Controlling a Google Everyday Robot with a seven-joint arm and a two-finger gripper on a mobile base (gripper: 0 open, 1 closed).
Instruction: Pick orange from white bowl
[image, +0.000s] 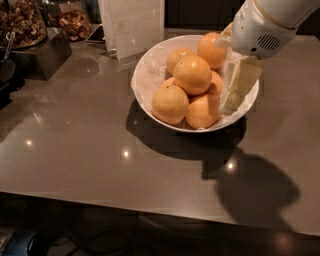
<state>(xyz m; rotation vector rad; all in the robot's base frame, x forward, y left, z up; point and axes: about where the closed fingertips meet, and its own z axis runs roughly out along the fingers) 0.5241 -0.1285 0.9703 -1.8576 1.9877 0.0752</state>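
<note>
The white bowl (150, 75) stands on the counter, lined with crinkled white paper and holding several oranges. The largest orange (192, 74) sits on top of the pile in the middle. Others lie around it, one at the front left (170, 104) and one at the back (211, 50). My gripper (225, 75) hangs from the white arm at the upper right, over the bowl's right side. It is open. One pale yellow finger (238, 84) points down just right of the pile, and the other finger (223, 41) shows beside the back orange. It holds nothing.
A grey-brown counter (90, 150) with its front edge near the bottom. A white sign holder (132, 25) stands behind the bowl to the left. Dark containers of nuts and dried snacks (30, 35) stand at the far left.
</note>
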